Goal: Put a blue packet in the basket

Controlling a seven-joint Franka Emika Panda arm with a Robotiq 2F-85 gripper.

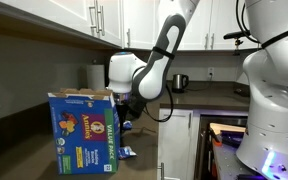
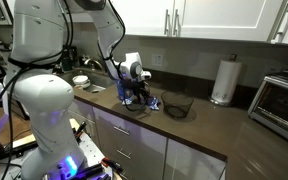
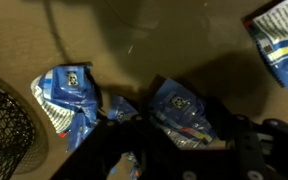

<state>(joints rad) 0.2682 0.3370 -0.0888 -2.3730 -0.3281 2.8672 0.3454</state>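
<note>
We see the end effector [image 2: 134, 95] low over the blue packets [image 2: 149, 100] on the counter [image 2: 214, 125], with the basket [image 2: 177, 104] just beside them.

In the wrist view four packets lie flat on the brown counter: the left packet [image 3: 69, 98] near the basket's dark mesh rim [image 3: 4, 125], a smaller, partly hidden one next to it, the middle packet [image 3: 184, 108] right at the dark, blurred end effector [image 3: 169, 152], and the far packet [image 3: 279, 30] well apart at the top right. The end effector stands fairly wide, but we cannot tell whether it touches the middle packet. In an exterior view a tall blue box [image 1: 84, 130] stands in front of the arm.
</note>
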